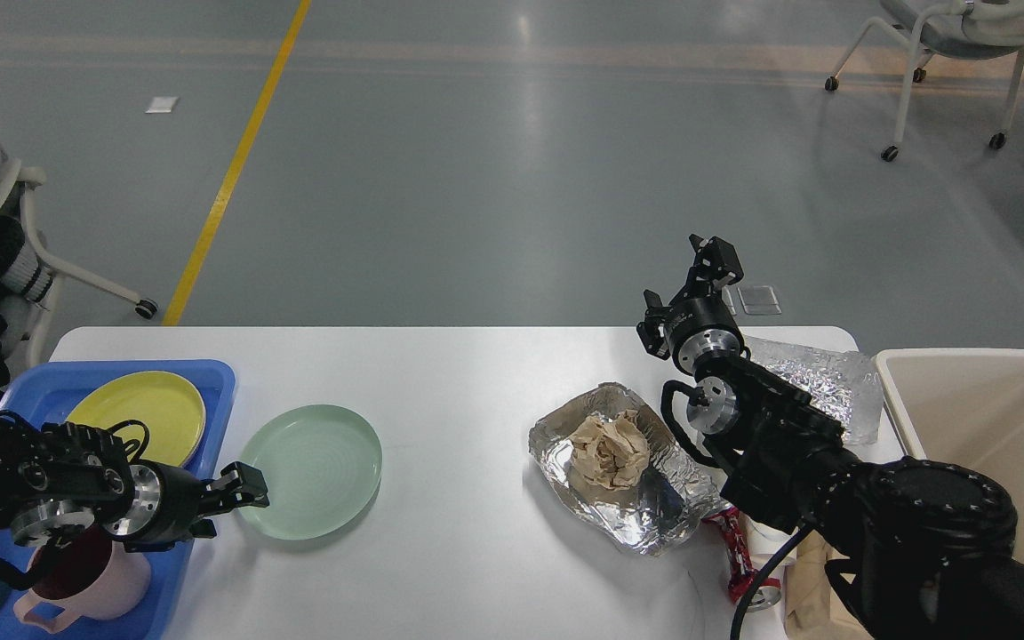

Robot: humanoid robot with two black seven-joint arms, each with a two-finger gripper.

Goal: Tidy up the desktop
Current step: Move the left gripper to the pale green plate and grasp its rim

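Note:
The white desktop (459, 373) carries a pale green plate (312, 467) left of centre. An open foil container (654, 520) with a crumpled brown paper ball (605, 444) in it lies right of centre. My left gripper (244, 491) is low at the green plate's left rim, its fingers well apart with nothing between them. My right gripper (712, 253) is raised over the table's far edge behind the foil container, open and empty.
A blue tray (210, 378) at the left holds a yellow plate (143, 413) and a pink mug (112, 587). A beige bin (992, 418) stands at the right. Crumpled foil (823, 373) and a crushed red can (734, 551) lie near my right arm.

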